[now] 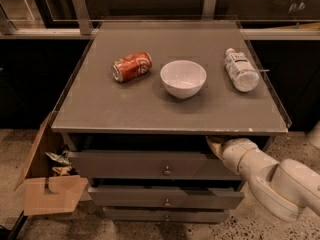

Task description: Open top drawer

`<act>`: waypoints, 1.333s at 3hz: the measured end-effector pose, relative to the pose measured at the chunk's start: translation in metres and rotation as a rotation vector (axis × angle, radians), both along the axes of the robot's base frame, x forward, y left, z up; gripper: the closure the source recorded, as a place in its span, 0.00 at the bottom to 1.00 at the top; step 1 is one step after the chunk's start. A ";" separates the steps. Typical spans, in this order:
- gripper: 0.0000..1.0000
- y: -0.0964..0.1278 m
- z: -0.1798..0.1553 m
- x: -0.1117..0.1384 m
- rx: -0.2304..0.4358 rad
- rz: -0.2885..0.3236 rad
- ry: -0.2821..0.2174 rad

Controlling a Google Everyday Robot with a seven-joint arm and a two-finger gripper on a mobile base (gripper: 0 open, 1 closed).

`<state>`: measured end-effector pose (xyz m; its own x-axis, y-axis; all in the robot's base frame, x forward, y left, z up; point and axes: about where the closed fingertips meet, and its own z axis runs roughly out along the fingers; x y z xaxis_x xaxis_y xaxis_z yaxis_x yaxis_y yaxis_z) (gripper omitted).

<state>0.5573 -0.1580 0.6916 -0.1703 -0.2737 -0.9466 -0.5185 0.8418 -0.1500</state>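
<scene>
The top drawer (pixel 125 165) is the widest grey front, just under the tabletop, with a small round metal knob (pixel 167 171) at its centre. A dark gap shows between its upper edge and the tabletop. My gripper (pixel 215 145) is at the drawer's upper right end, tucked into that gap under the table's front edge, well right of the knob. The white arm (pixel 270 176) reaches in from the lower right. Two shorter grey drawer fronts (pixel 165 199) lie below.
On the grey tabletop (pixel 125 104) lie a red can on its side (pixel 131 66), a white bowl (pixel 183 78) and a clear plastic bottle on its side (pixel 240 69). An open cardboard box (pixel 47 189) with rubbish stands at the cabinet's left. The floor is speckled.
</scene>
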 end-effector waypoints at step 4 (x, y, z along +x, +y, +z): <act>1.00 0.050 -0.003 -0.020 -0.136 0.240 0.093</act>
